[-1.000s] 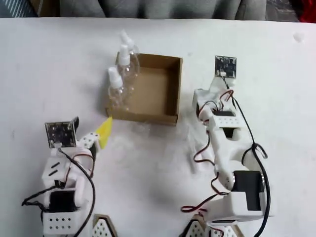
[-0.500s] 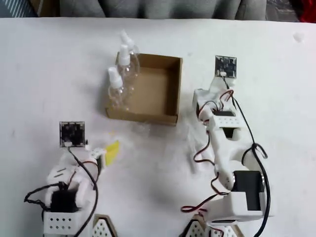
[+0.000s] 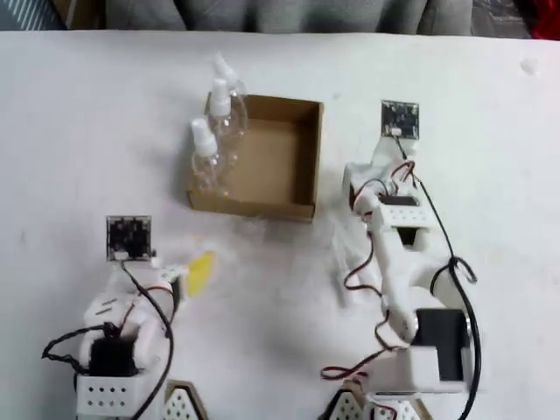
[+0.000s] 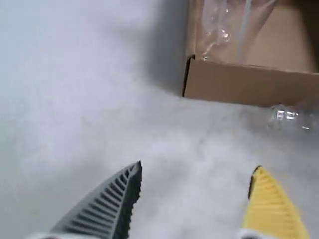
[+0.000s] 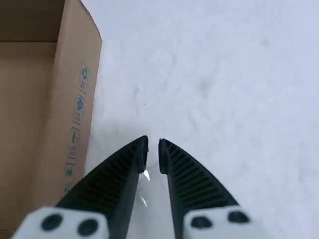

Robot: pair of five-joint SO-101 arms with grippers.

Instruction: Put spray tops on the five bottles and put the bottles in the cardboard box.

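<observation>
From the high view, the box (image 3: 311, 157) sits mid-table with three bottles (image 3: 210, 157) standing upright along one wall, each wearing a spray top. The left gripper (image 3: 188, 271) hovers low over the table (image 3: 105, 105), well apart from the box, and the right arm (image 3: 394, 227) lies just beside the opposite wall. In the left wrist view the grey and yellow fingers are spread wide with nothing between them. They face a box corner (image 4: 249, 84) and the bottles (image 4: 224, 30) behind it. A clear, glinting thing (image 4: 286, 117) lies on the table just beside the box's outer wall, and I cannot tell what it is. In the right wrist view the right gripper (image 5: 153, 144) has its fingers almost pressed together, with only a slit between them and nothing held, above something clear and glinting on the table beside the box wall (image 5: 75, 99). With three of five packed, the step in hand looks like fetching another bottle. I'd keep the left fingers wide, square them to the clear thing before closing, and grip gently, since thin plastic slips and crushes. I'd also stay off the box so the standing bottles don't topple.
</observation>
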